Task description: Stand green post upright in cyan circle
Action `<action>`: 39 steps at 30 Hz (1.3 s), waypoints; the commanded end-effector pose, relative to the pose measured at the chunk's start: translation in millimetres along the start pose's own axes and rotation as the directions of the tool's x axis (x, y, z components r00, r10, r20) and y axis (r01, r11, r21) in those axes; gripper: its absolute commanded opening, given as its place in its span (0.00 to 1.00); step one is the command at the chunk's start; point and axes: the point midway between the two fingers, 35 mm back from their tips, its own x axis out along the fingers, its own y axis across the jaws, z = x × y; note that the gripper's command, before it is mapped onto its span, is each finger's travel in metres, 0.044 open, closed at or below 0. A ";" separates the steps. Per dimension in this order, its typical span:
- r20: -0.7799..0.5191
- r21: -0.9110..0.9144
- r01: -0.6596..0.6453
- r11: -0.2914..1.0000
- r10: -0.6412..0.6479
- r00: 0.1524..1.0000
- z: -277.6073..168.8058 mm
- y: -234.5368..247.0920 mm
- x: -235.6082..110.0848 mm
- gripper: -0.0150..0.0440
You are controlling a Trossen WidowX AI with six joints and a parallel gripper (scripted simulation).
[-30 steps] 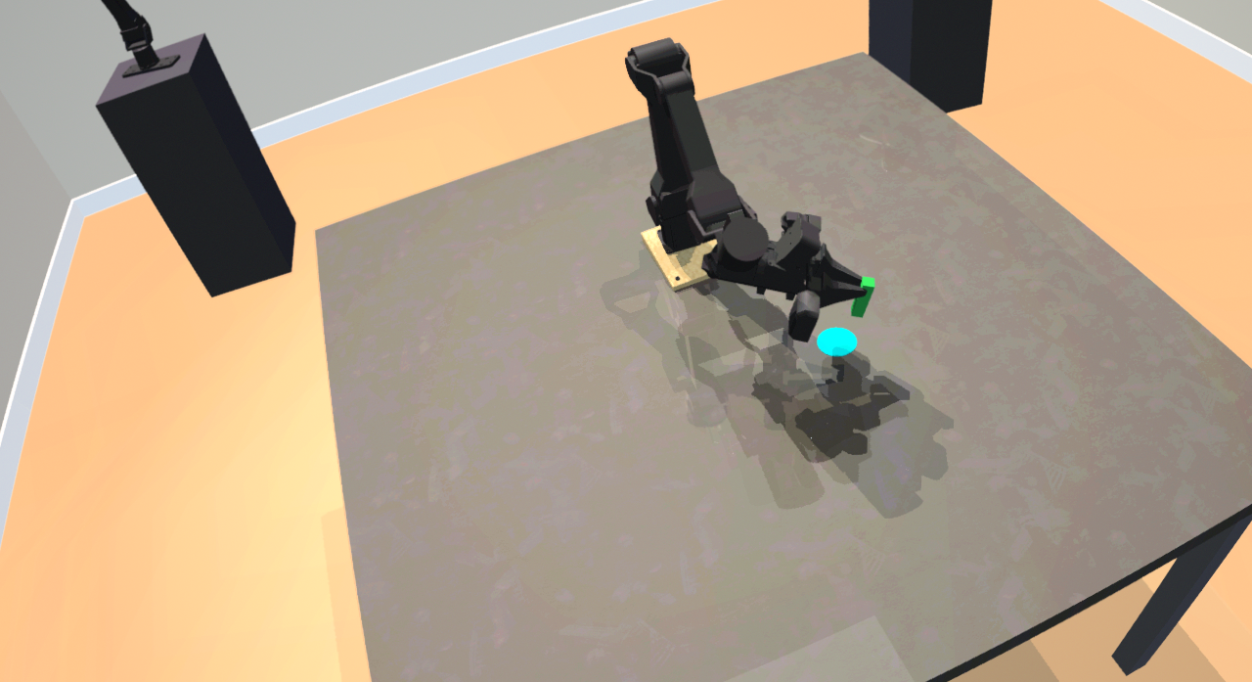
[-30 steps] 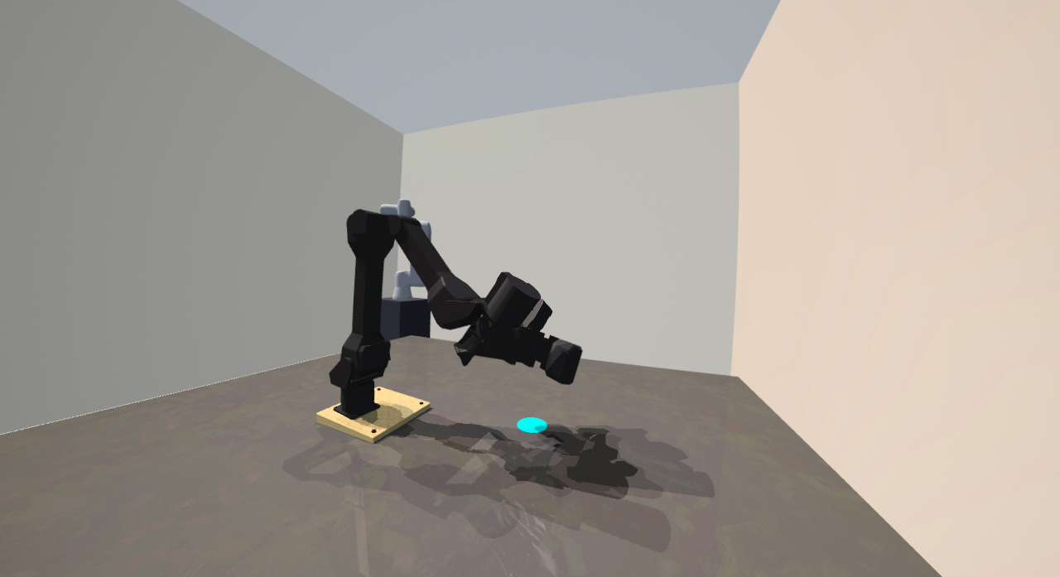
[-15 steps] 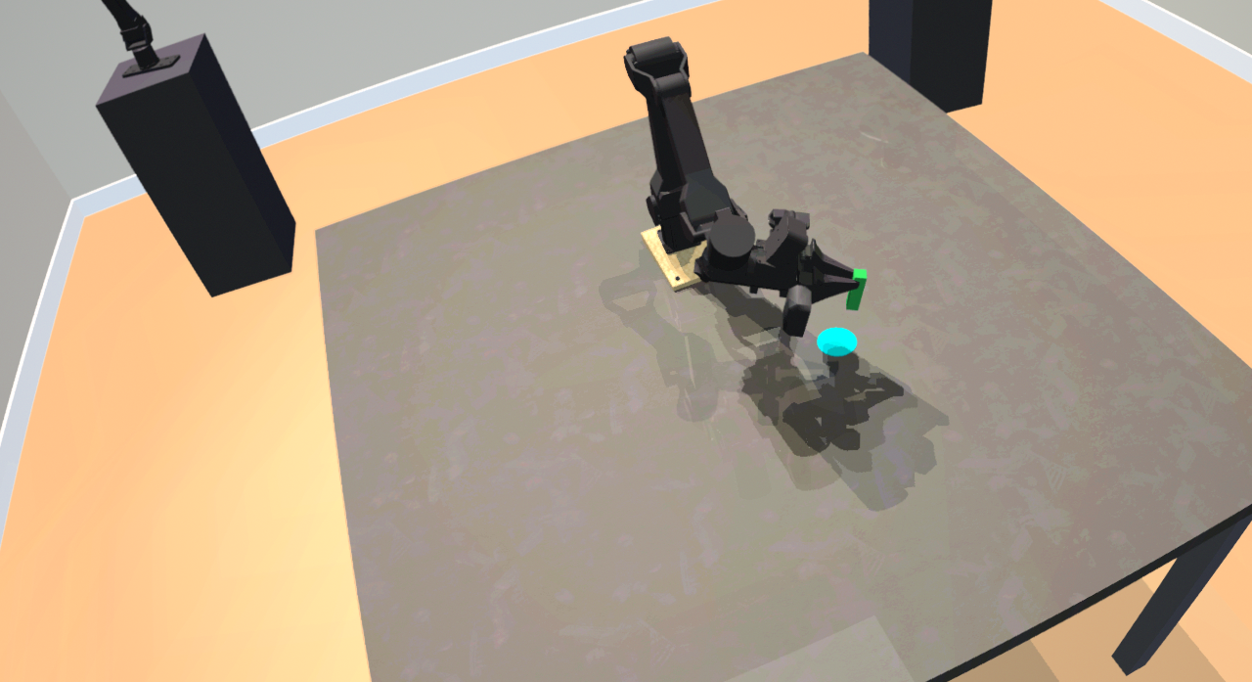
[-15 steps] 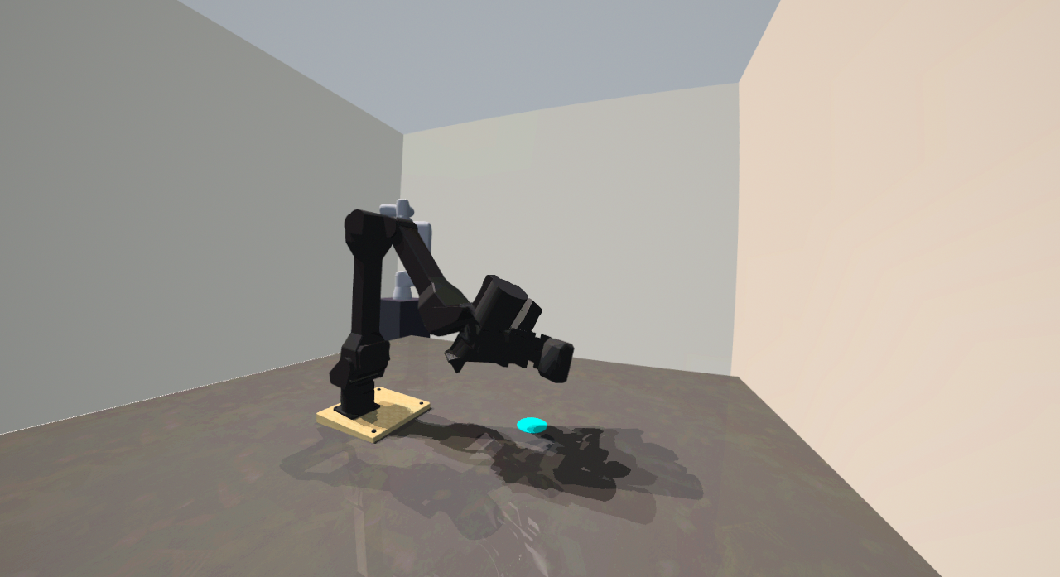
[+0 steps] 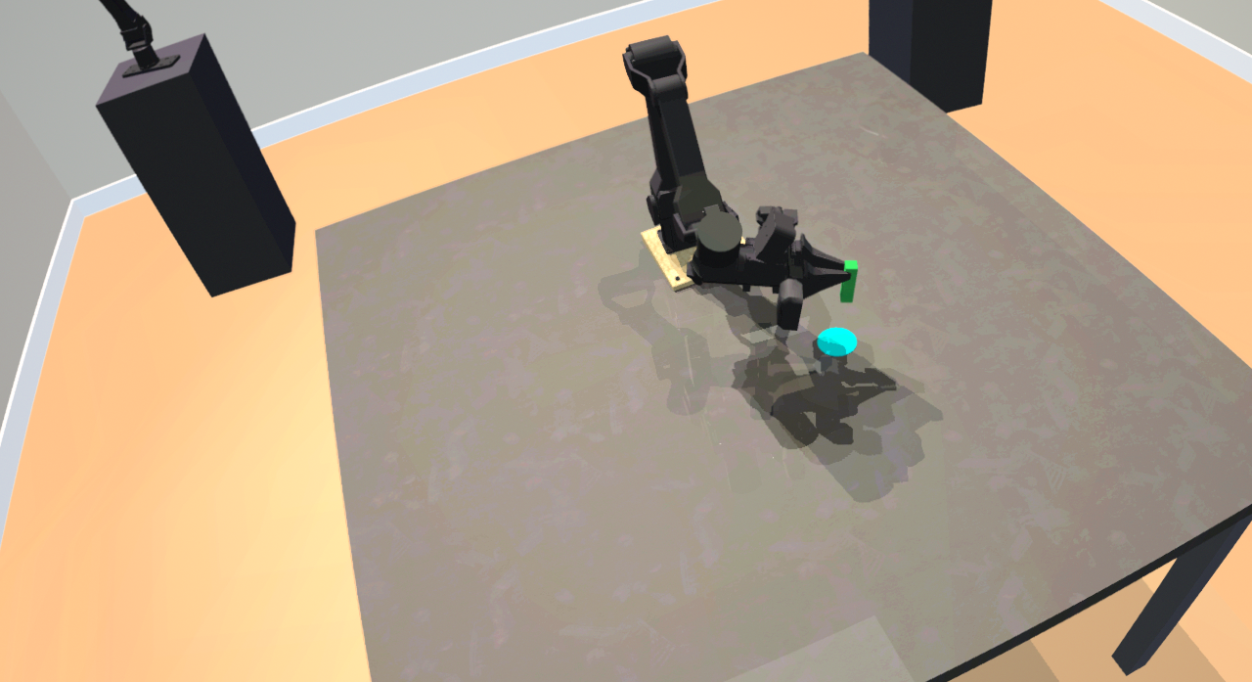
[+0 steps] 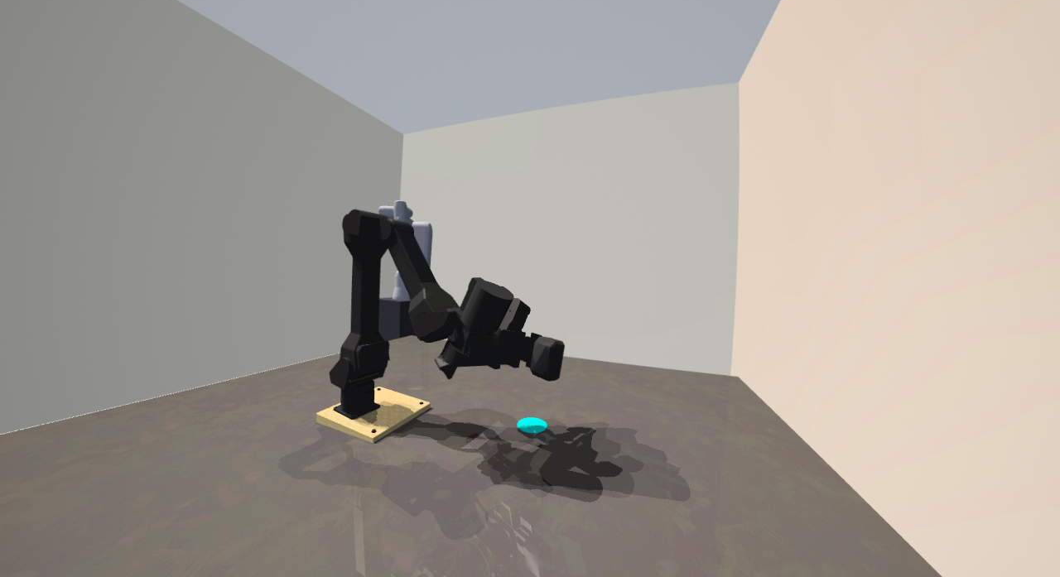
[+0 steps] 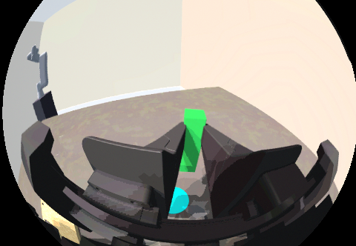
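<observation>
The green post (image 5: 848, 284) (image 7: 193, 135) is nearly upright in the air, gripped near its top end. My gripper (image 5: 847, 275) (image 7: 193, 127) is shut on it, with one finger on each side of the post in the wrist view. The cyan circle (image 5: 836, 341) (image 6: 532, 425) (image 7: 179, 201) lies flat on the table, below the post in the top view. In the wrist view the left finger covers part of the circle. In the exterior view the post and the fingertips are hidden behind the arm's wrist parts.
The arm stands on a pale wooden base plate (image 5: 667, 262) (image 6: 374, 427) on the grey table (image 5: 525, 503) (image 6: 222, 484). Dark arm shadows fall beside the circle. Another arm on a dark pedestal (image 5: 188, 178) stands off the table, and a second dark pedestal (image 5: 950, 38) stands behind the far corner.
</observation>
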 end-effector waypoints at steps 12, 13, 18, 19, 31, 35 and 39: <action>0.048 -0.032 -0.036 0.999 0.037 0.998 -1.6 15.5 -11.4 0.29; 0.051 -0.034 -0.038 0.999 0.040 0.998 -1.6 16.5 -12.1 0.29; 0.061 -0.045 -0.046 0.998 0.049 0.997 -1.9 20.1 -14.9 0.29; 0.061 -0.045 -0.046 0.998 0.049 0.997 -1.9 20.1 -14.9 0.29; 0.061 -0.045 -0.046 0.998 0.049 0.997 -1.9 20.1 -14.9 0.29; 0.061 -0.045 -0.046 0.998 0.049 0.997 -3.9 19.6 -14.4 0.29; 0.061 -0.045 -0.046 0.998 0.049 0.997 -15.9 16.9 -11.9 0.29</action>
